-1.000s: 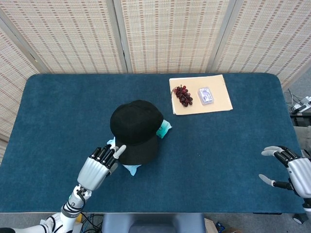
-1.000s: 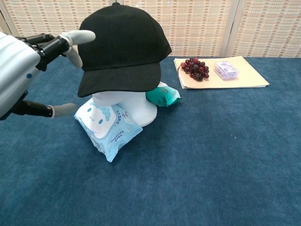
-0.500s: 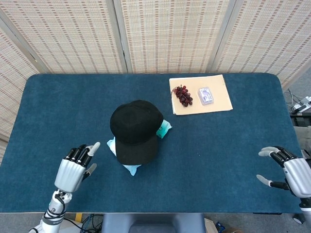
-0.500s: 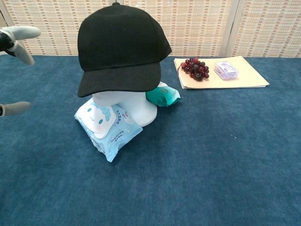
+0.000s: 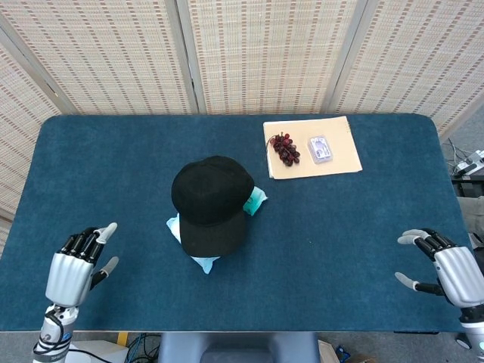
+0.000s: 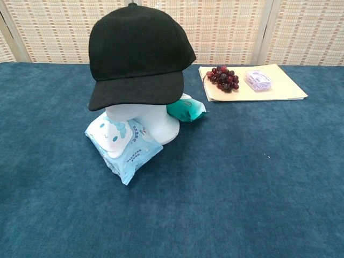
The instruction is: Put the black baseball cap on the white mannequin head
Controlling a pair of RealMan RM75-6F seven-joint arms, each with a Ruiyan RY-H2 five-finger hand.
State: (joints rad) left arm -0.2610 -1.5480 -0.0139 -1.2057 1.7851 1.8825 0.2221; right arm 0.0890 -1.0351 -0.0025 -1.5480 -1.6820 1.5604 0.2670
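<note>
Black baseball cap (image 6: 137,51) sits on the white mannequin head (image 6: 148,121) at mid-desk (image 5: 355,227). Left robot hand (image 5: 74,265) and right robot hand (image 5: 442,268) hover at the near desk edge, fingers spread, holding nothing.

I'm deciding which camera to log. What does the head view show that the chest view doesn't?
Only the head view shows the left robot hand and the right robot hand, both open, empty and near the table's front corners. Only the chest view shows the white mannequin head under the cap and the cartoon print on the light blue packet. Both show the black cap, green packet, grapes and folder.
</note>
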